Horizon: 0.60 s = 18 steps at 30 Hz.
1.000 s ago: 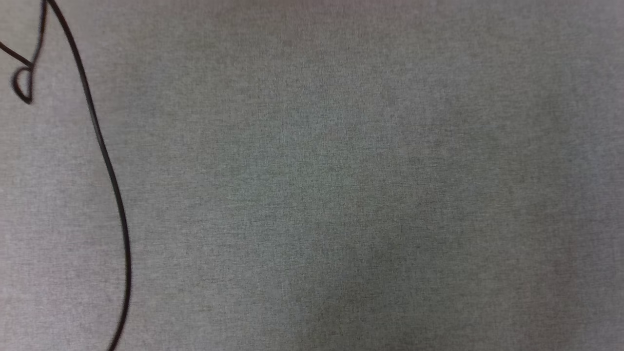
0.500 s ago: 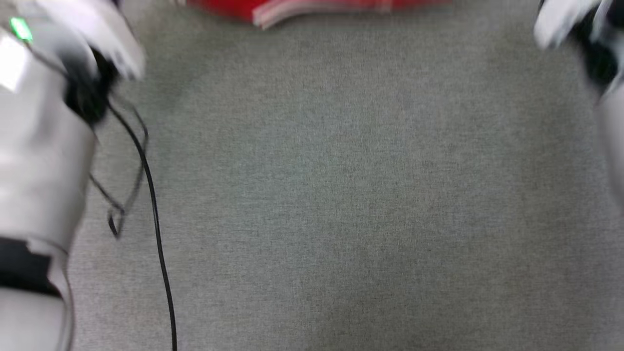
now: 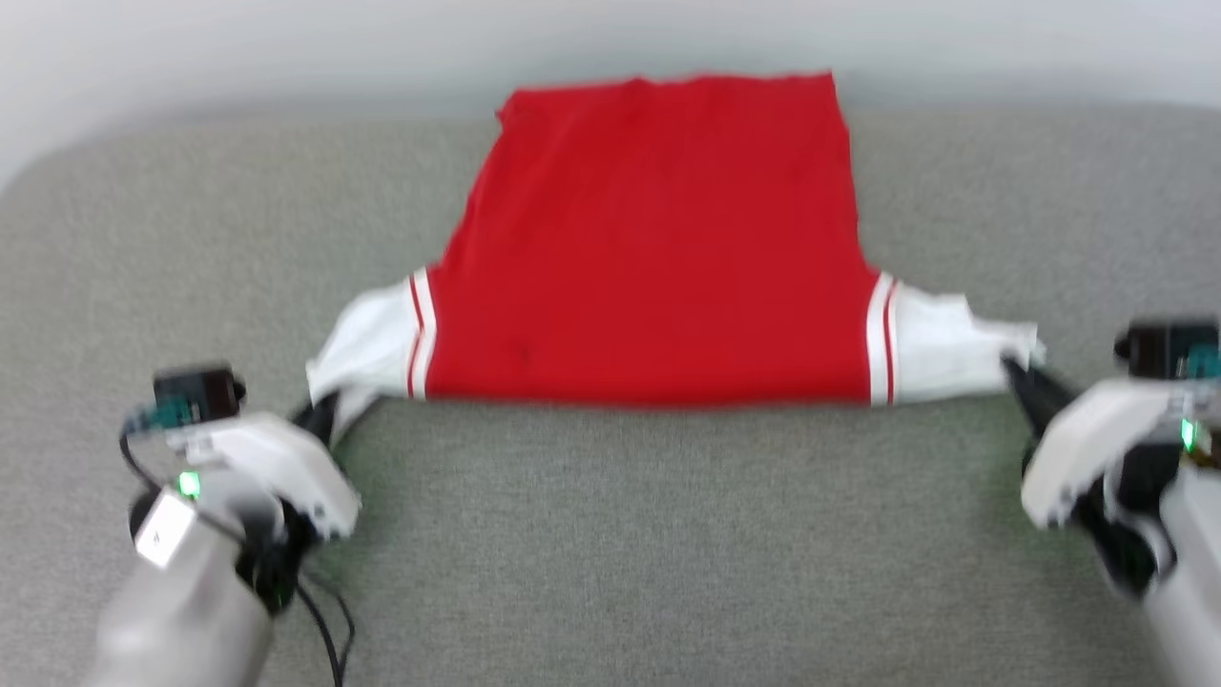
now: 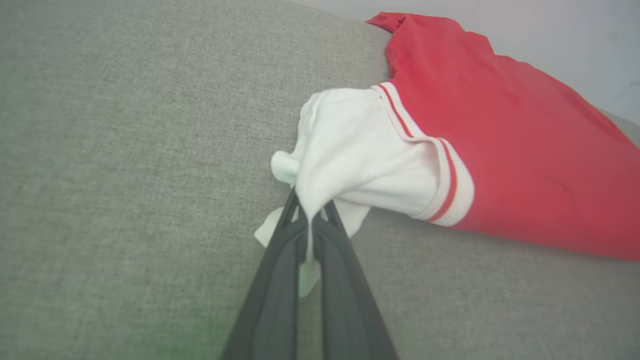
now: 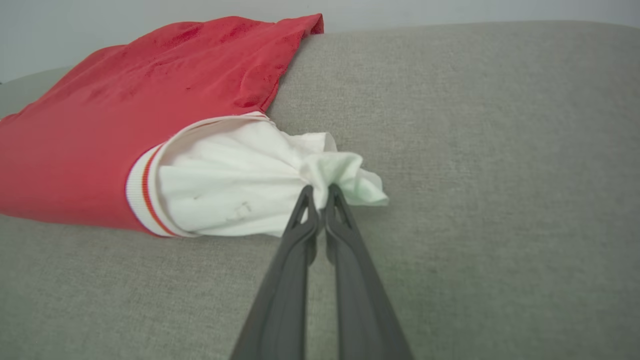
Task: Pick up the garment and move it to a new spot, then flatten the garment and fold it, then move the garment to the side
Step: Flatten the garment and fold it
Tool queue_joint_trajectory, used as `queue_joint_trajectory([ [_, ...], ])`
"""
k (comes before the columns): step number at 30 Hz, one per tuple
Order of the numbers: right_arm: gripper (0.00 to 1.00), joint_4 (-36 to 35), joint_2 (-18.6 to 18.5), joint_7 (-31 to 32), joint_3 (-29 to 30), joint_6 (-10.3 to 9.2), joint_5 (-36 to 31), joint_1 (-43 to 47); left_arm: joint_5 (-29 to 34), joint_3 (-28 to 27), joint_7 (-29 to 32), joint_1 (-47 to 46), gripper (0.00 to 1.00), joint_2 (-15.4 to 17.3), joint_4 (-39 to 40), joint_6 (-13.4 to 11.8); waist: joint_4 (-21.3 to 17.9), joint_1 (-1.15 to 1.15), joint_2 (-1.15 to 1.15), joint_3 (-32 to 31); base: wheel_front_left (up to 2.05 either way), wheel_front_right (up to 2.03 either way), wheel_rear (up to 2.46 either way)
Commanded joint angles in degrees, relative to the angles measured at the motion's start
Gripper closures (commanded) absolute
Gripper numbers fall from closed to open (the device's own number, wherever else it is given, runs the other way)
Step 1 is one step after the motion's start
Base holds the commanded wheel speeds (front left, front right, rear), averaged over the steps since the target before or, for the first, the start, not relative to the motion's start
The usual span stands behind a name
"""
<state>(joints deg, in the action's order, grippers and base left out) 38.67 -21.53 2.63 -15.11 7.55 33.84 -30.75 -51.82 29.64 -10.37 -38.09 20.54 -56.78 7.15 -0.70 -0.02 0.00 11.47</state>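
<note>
- We count one bright red jersey-style fabric shirt (image 3: 658, 248).
- We count two white sleeves on it: one left sleeve (image 3: 367, 343) and one right sleeve (image 3: 940, 358).
- We count one thin red stripe (image 4: 445, 180) on the left cuff; on the right cuff we cannot settle the number.
- We count two white-shelled grippers: one left gripper (image 4: 310, 210) and one right gripper (image 5: 320, 192).
- We count two long dark fingers (image 4: 270, 300) on each, four in all.
- We count two small green lights (image 3: 188, 484), one per arm.
- We count one thin black cable (image 3: 324, 639).
- We count one grey woven fabric surface (image 3: 668, 534).
</note>
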Motion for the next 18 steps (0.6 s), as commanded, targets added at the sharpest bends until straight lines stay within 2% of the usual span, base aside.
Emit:
queue_joint_trajectory([
  [1,1.0,-2.0,-1.3,1.3,1.1,-0.12,0.5,5.2,-0.7,-0.3,-0.5,4.0,1.0,0.8,1.2,-0.9,-0.2,0.02,0.0,-4.9,0.0,0.0,0.0],
  [2,1.0,-3.5,-1.5,2.1,1.8,-0.13,0.5,7.6,-1.0,-0.3,0.0,6.1,1.0,1.1,2.1,-1.6,-0.2,0.02,0.0,-5.9,0.0,0.0,0.0],
  [3,1.0,-7.8,-1.0,4.7,4.7,-0.13,-0.5,15.1,-2.2,-0.6,0.8,12.4,1.0,2.0,5.8,-3.5,-0.5,0.02,0.0,-8.7,0.0,0.0,0.0],
  [7,1.0,-14.1,1.2,8.5,9.8,-0.14,-2.6,25.6,-3.4,-1.4,1.6,22.0,1.0,4.1,13.7,-7.7,-0.8,0.02,0.0,-11.8,0.0,0.0,0.0],
  [8,1.0,-14.1,1.2,8.5,9.8,-0.14,-2.6,25.6,-3.4,-1.4,1.6,22.0,1.0,4.1,13.7,-7.7,-0.8,0.02,0.0,-11.8,0.0,0.0,0.0],
  [9,1.0,-15.6,1.6,9.6,11.1,-0.15,-3.3,27.9,-3.6,-1.5,1.9,24.2,1.0,4.7,16.4,-8.8,-0.8,0.02,0.0,-12.4,0.0,0.0,0.0],
  [18,1.0,-30.2,10.6,18.4,22.6,-0.13,-10.4,46.1,-5.9,-2.8,6.2,44.2,1.0,11.0,42.2,-21.0,0.1,0.02,0.0,-14.1,0.0,0.0,0.0],
])
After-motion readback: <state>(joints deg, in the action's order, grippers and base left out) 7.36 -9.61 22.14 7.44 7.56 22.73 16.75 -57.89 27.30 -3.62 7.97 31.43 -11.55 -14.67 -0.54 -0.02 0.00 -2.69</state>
